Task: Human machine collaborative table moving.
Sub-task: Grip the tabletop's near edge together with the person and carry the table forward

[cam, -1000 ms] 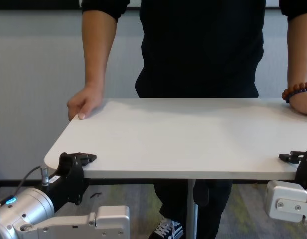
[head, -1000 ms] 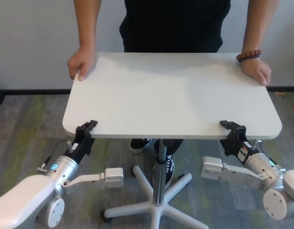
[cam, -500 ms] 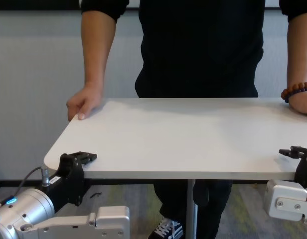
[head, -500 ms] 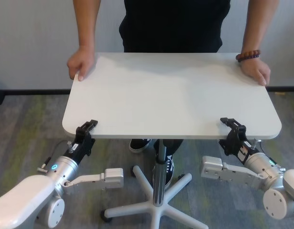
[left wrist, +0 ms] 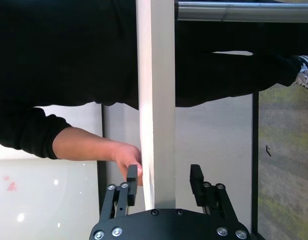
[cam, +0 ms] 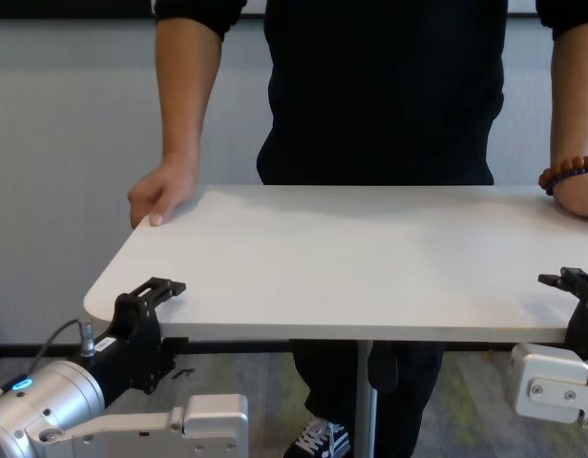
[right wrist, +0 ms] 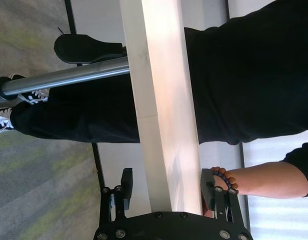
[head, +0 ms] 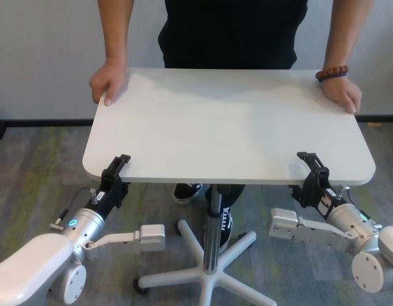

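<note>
The white table [head: 228, 121] stands on its grey post [head: 214, 223]. The human [head: 228, 32] in a black shirt stands at the far side, one hand [head: 108, 81] on each far corner, a beaded bracelet [head: 332, 73] on one wrist. My left gripper [head: 115, 173] is open and straddles the near edge at the left; in the left wrist view [left wrist: 163, 175] the tabletop [left wrist: 156, 100] runs between the fingers. My right gripper [head: 311, 172] is open and straddles the near edge at the right; its wrist view [right wrist: 166, 182] shows a gap beside the tabletop [right wrist: 164, 100].
The table's white star base [head: 209, 274] spreads on the grey carpet between my arms. The human's shoes [head: 187, 191] stand just behind the post. A grey wall [head: 43, 57] closes the far side.
Both grippers' upper fingers have lifted off the tabletop, so the jaws have opened. The table has shifted slightly away from me. The human's hands stay on the far corners.
</note>
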You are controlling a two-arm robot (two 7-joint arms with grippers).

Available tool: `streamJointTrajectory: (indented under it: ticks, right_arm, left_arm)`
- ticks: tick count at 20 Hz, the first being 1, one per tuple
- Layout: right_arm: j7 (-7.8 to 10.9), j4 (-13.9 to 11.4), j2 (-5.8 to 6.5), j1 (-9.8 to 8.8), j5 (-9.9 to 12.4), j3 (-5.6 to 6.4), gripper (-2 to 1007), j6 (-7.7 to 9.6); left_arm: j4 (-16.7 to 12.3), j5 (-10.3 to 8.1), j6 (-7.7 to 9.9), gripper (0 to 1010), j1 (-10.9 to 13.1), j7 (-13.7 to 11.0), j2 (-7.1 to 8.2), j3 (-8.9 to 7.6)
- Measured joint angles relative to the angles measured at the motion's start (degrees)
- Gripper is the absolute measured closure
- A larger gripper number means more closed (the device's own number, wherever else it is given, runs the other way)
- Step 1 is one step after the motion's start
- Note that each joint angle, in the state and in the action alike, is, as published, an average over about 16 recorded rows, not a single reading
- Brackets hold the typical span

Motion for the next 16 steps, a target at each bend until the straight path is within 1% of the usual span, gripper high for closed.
streamJointTrajectory:
  ticks: [4,8,12,16]
  right_arm:
    - [0.02,0.0,0.0,0.01,0.0,0.0,109,0.01]
    - [0.1,-0.2,0.06,-0.09,0.0,-0.01,40,0.08]
    - [0.46,-1.7,0.52,-0.88,-0.1,0.06,4,0.44]
    - [1.12,-4.6,1.37,-2.45,0.1,0.39,0,0.83]
  left_arm:
    - [0.0,0.01,0.0,222,0.0,0.0,0.01,0.0]
    - [-0.6,0.01,0.01,116,0.2,-0.1,0.25,-0.01]
    - [-2.7,-0.11,0.07,48,1.2,-0.7,1.22,-0.21]
    - [-6.2,-0.69,-0.07,15,3.1,-2.0,2.78,-0.79]
